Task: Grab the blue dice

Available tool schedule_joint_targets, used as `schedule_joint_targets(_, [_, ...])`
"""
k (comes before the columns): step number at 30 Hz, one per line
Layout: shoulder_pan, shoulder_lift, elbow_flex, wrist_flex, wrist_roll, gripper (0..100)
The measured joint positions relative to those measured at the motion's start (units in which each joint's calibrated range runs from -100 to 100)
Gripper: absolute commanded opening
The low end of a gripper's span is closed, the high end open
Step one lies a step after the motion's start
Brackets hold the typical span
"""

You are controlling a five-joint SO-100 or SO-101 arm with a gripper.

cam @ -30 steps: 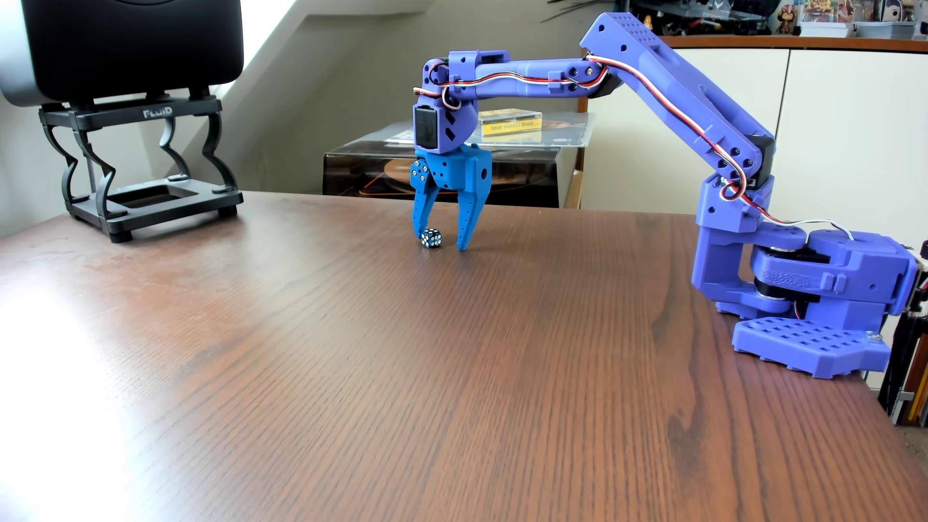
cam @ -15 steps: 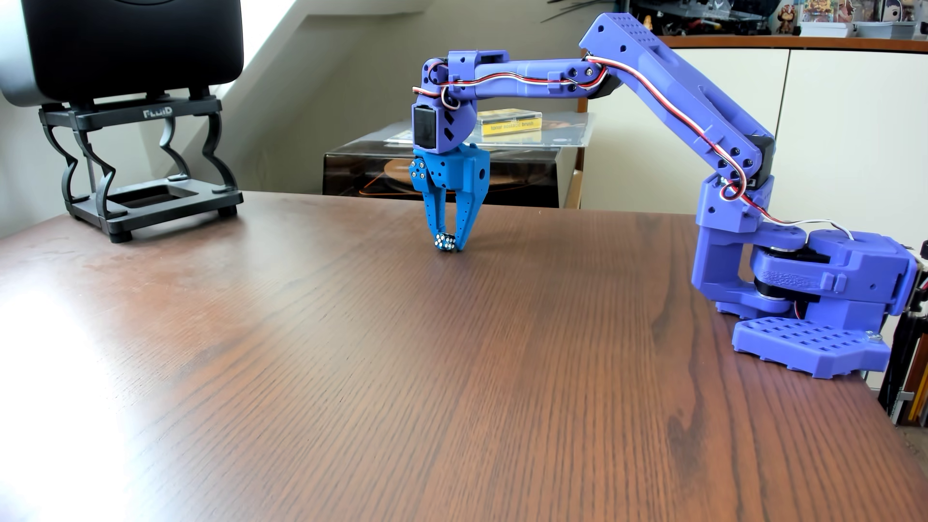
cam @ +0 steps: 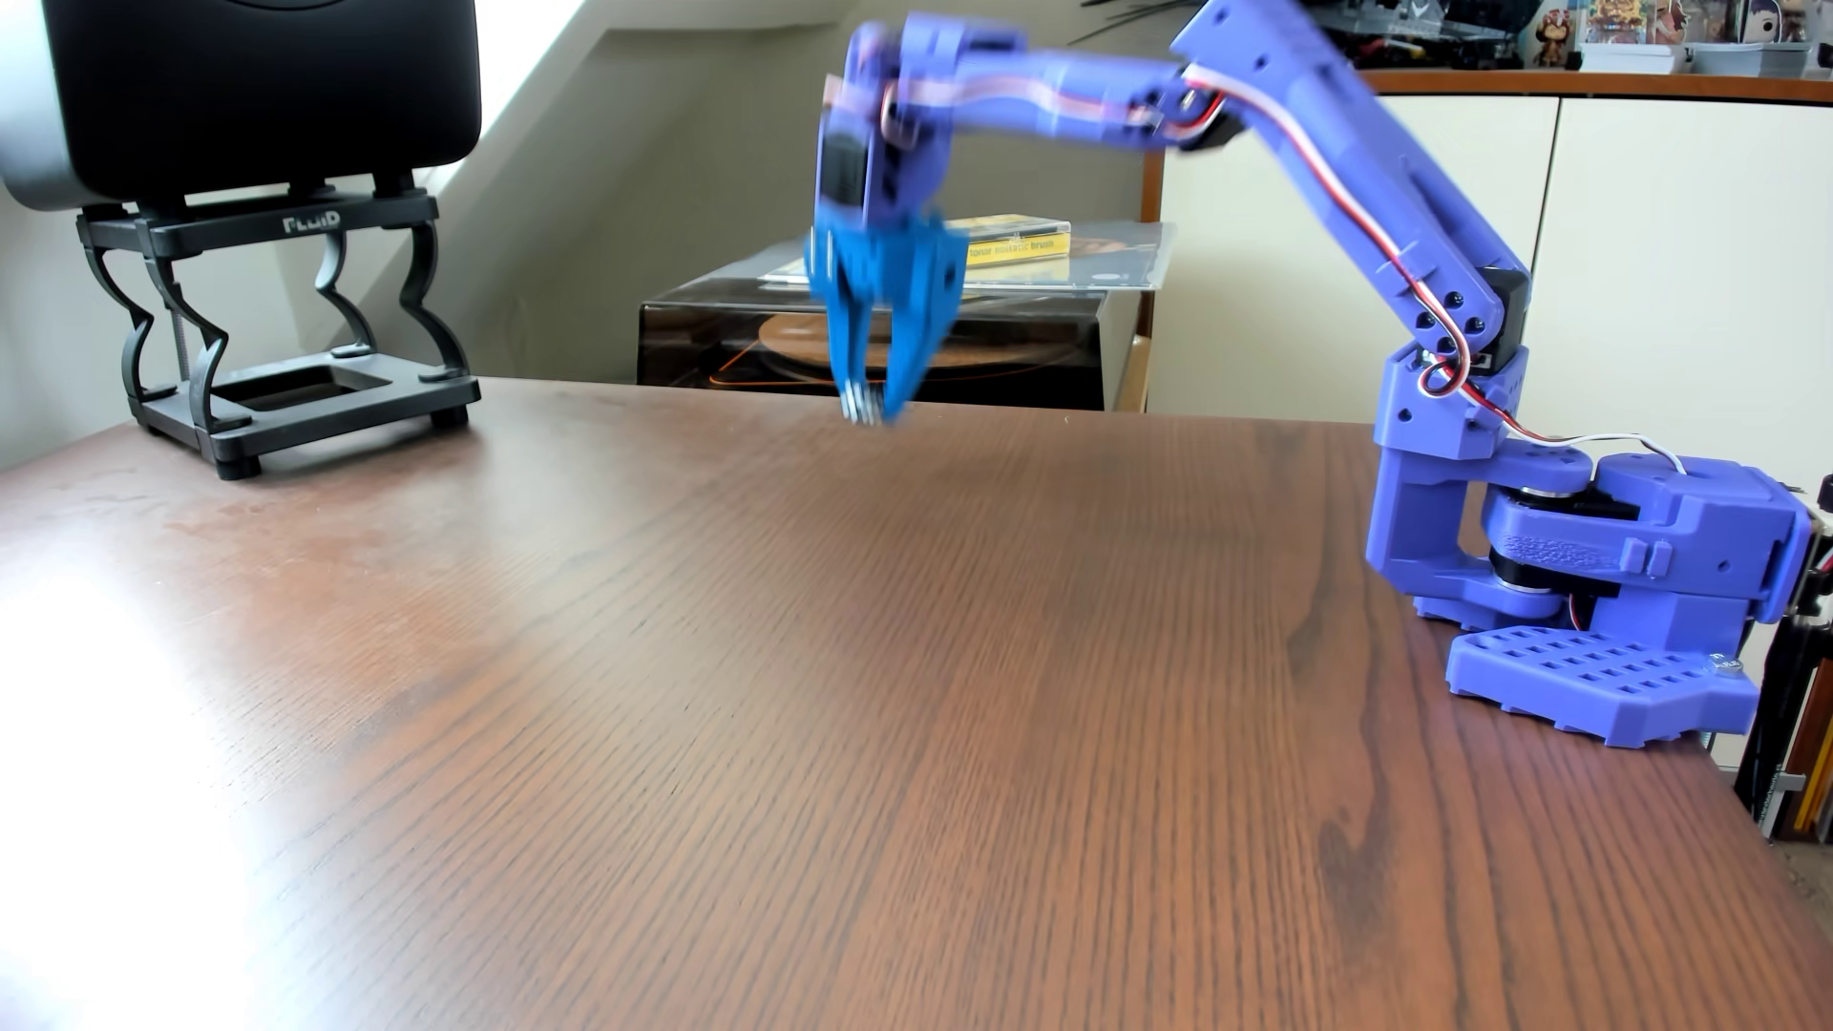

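My blue gripper (cam: 875,408) hangs point-down above the far middle of the brown wooden table (cam: 893,694), blurred by motion. Its two fingertips come together at the bottom, with a gap between the fingers higher up. Pinched at the tips is a tiny dark-blue thing with pale streaks, the blue dice (cam: 861,404), smeared by the blur. It is held a little above the table top. No other dice lies on the table. The purple arm reaches in from its base (cam: 1607,634) at the right edge of the table.
A black speaker on a black stand (cam: 288,327) sits at the table's far left corner. Behind the table stands a dark record-player case (cam: 992,337), with white cabinets at the right. A bright glare covers the table's left front.
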Motion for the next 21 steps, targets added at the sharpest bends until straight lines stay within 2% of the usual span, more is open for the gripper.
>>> schedule_joint_targets(5, [-2.7, -17.6, 0.0, 2.0, -0.5, 2])
schedule_joint_targets(10, [-10.8, -40.0, 6.6, 4.9, -0.5, 2])
schedule_joint_targets(16, [-27.4, -71.4, 28.1, 6.3, 0.9, 2])
schedule_joint_targets(21, [-31.9, -89.2, 49.6, 5.2, 2.0, 2])
